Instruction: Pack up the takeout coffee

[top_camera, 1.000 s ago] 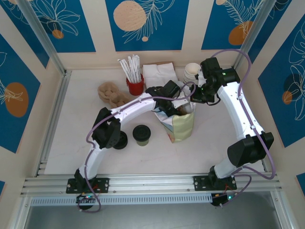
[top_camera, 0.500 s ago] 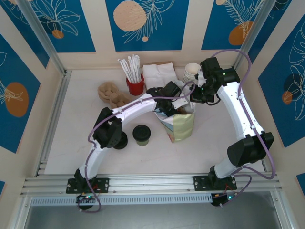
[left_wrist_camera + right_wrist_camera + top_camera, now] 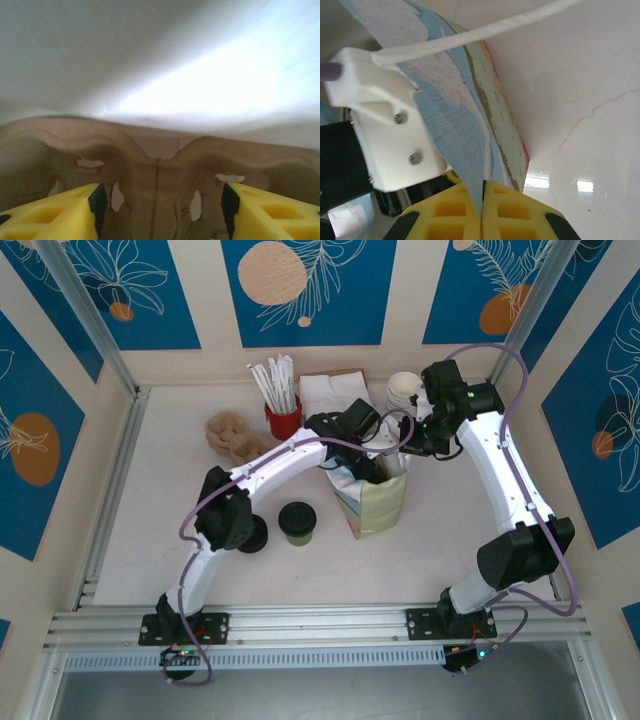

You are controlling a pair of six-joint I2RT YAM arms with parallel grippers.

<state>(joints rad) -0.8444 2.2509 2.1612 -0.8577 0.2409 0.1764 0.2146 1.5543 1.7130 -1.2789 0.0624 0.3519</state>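
The takeout coffee [image 3: 297, 522], a small cup with olive-green sides and a black domed lid, stands on the table left of the paper bag [image 3: 380, 505]. My left gripper [image 3: 372, 468] reaches down into the bag's mouth. In the left wrist view it [image 3: 161, 200] is open, its yellow fingers [image 3: 60, 212] on either side of a brown pulp cup carrier [image 3: 160, 165] that lies against the bag's white inner wall. My right gripper [image 3: 482, 185] is shut on the bag's rim [image 3: 465, 135] and holds it at the far right corner [image 3: 405, 452].
An all-black round lid piece [image 3: 252, 534] sits left of the coffee, partly under my left arm. At the back stand a red cup of white straws [image 3: 283, 418], white napkins [image 3: 330, 390] and a stack of white paper cups [image 3: 403, 392]. A brown crumpled piece [image 3: 233, 436] lies at back left.
My left wrist has shifted a little toward the back and right at the bag's mouth, and the bag's top has moved slightly with it. The right arm and the coffee have stayed put.
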